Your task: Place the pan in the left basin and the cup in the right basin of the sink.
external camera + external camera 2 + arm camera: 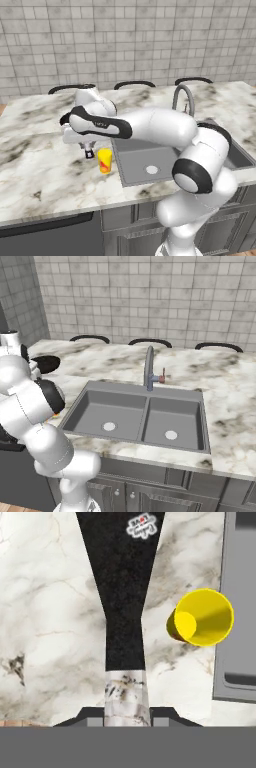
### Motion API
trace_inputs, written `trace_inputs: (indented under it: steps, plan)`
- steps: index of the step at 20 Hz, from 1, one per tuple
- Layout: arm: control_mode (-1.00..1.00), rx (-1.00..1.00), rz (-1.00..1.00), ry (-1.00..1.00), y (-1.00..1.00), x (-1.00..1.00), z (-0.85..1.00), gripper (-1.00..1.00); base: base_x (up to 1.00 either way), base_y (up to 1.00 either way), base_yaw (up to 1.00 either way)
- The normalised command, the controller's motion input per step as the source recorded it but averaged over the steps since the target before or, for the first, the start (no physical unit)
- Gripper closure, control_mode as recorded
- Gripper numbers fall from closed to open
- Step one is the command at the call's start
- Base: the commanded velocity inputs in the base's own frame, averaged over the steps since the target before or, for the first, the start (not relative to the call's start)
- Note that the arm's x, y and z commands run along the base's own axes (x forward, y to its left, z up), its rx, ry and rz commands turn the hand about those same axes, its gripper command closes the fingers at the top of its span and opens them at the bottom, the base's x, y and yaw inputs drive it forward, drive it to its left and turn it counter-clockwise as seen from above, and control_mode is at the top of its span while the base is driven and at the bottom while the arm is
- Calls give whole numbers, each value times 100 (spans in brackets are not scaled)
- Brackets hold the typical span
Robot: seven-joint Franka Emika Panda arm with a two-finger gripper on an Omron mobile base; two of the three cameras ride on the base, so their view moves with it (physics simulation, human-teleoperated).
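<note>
The black pan [46,363] is held above the marble counter left of the sink [200,406], partly hidden behind my arm. A sliver of the pan [64,120] shows past my hand. Its long dark handle [124,612] runs down to a lighter tip that sits between my fingertips. My gripper [127,718] is shut on that tip, and it points down at the counter [89,151]. The yellow cup [104,160] stands upright just right of the gripper, near the sink's left rim. From above, the cup [202,618] lies beside the handle. The left basin [107,413] and right basin [175,423] hold nothing.
A tall curved faucet [148,368] with a red lever rises behind the divider. Three dark chair backs [134,84] line the counter's far edge before a tiled wall. The sink's grey rim [235,612] lies close beside the cup.
</note>
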Motion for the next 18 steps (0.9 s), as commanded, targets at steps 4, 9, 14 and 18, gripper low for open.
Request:
trace_inputs:
  steps: [4,9,14,18]
  plan:
    - [-100,2,0,0,-57,-13,25,100,0,0,0]
    - [-100,1,0,0,-63,-19,20,100,0,0,0]
    - [-100,2,0,0,-65,-20,17,100,0,0,0]
    - [-100,2,-1,0,-66,-12,8,100,0,0,0]
